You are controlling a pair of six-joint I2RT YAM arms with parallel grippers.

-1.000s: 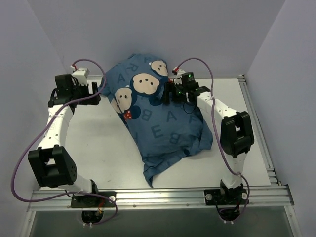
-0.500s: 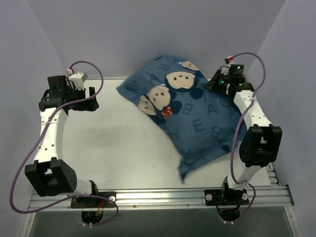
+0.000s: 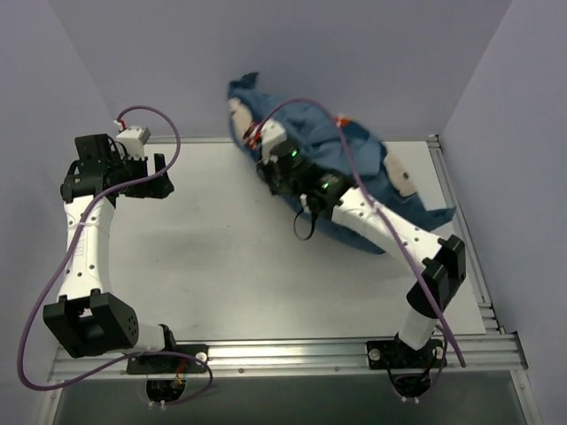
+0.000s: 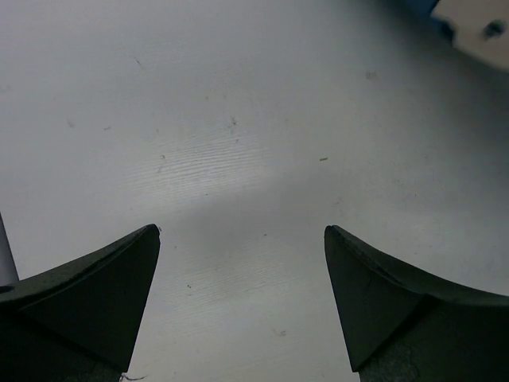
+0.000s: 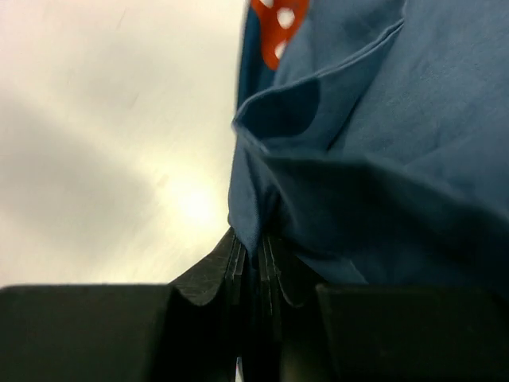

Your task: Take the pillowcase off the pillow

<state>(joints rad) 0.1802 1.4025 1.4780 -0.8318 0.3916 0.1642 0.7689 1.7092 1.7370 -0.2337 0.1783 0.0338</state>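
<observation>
The dark blue pillowcase (image 3: 354, 159) lies bunched against the back wall at the right rear of the table. The pillow is hidden inside it. My right gripper (image 3: 264, 164) reaches across to the bundle's left end. In the right wrist view it (image 5: 254, 251) is shut on a fold of the pillowcase (image 5: 382, 143), with a red spotted bow print (image 5: 278, 16) above. My left gripper (image 3: 152, 177) hovers over bare table at the far left. Its fingers (image 4: 119, 278) stand wide apart, and it (image 4: 241, 231) holds nothing.
The white table (image 3: 221, 257) stretches between the two arms. The right arm's elbow (image 3: 436, 273) stands near the right rail (image 3: 461, 221), and its cable loops over the bundle. Lilac walls enclose the back and sides.
The right gripper closed on the pillowcase and swept from the right rear corner toward the left. The flat, spread cover is now crumpled against the back wall. The left arm barely shifted.
</observation>
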